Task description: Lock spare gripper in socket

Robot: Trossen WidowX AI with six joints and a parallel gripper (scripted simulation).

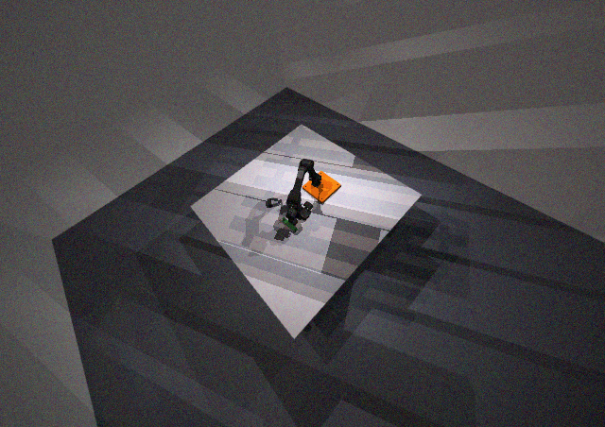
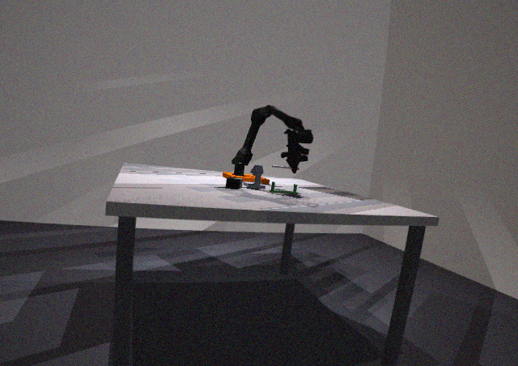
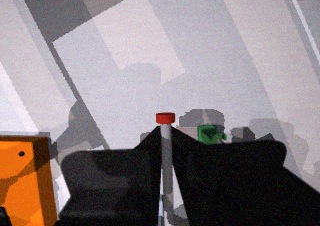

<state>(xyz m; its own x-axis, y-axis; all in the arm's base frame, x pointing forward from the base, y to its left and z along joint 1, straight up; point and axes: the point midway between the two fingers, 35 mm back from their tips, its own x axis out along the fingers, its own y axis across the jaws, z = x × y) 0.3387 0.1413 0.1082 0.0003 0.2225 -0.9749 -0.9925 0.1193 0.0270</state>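
Lock pin (image 2: 285, 167) (image 3: 166, 161): clamped in nearly closed hand (image 2: 295, 170) (image 3: 163, 130) | clear of mount (image 2: 256, 176) | to be kept level while lowered toward green rack (image 2: 284, 192) (image 3: 209, 134)

A pale table (image 1: 293, 310) (image 2: 167, 201) (image 3: 115, 41) (its legs (image 2: 124, 287) dark) stands on dark floor (image 1: 195, 364) (image 2: 251, 320).

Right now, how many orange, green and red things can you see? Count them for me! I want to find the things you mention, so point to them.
Orange: 1, the base plate (image 1: 332, 186) (image 2: 261, 180) (image 3: 37, 181)
Green: 1, the two-post stand (image 1: 289, 225) (image 2: 284, 192) (image 3: 206, 134)
Red: 1, the pin's head (image 3: 165, 118)
Total: 3
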